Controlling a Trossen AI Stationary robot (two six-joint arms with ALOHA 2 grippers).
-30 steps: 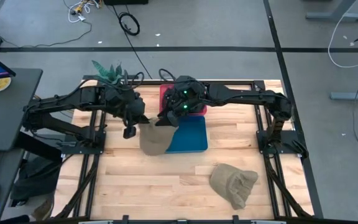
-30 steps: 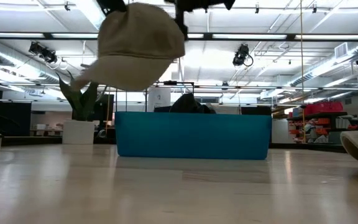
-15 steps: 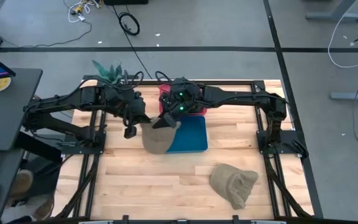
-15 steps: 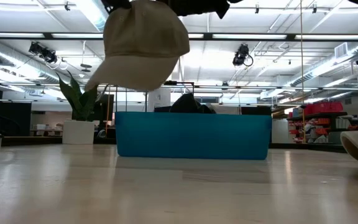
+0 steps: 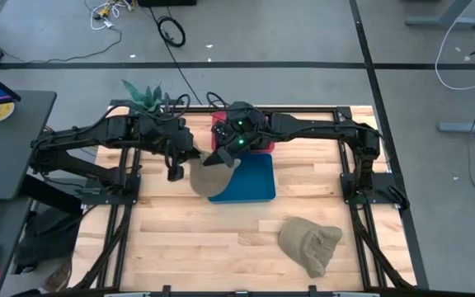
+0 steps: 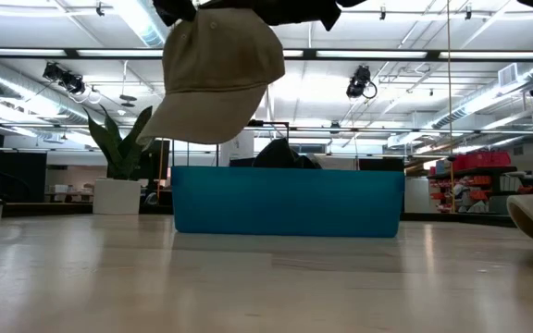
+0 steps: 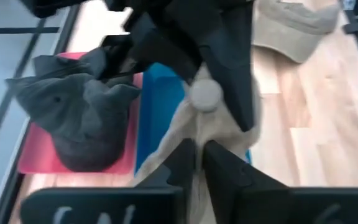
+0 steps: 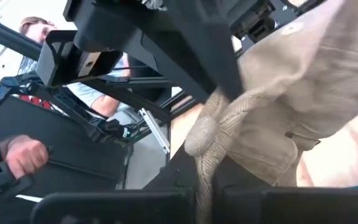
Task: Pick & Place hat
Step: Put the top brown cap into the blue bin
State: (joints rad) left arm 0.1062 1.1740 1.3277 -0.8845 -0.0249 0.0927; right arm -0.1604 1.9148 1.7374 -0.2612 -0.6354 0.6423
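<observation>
Two grippers hold your tan cap (image 5: pixel 208 178) aloft between them: the left gripper (image 5: pixel 178 162) and right gripper (image 5: pixel 223 157) are each clamped on its fabric. It hangs clear of the table (image 5: pixel 221 239), over the blue tray's (image 5: pixel 250 181) left edge, a little beyond the table's middle.

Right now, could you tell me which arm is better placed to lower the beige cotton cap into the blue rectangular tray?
Neither alone: left hand and right hand both pinch the beige cotton cap, hanging over the blue rectangular tray's left edge. The right arm, already above the tray, seems slightly better placed.
</observation>
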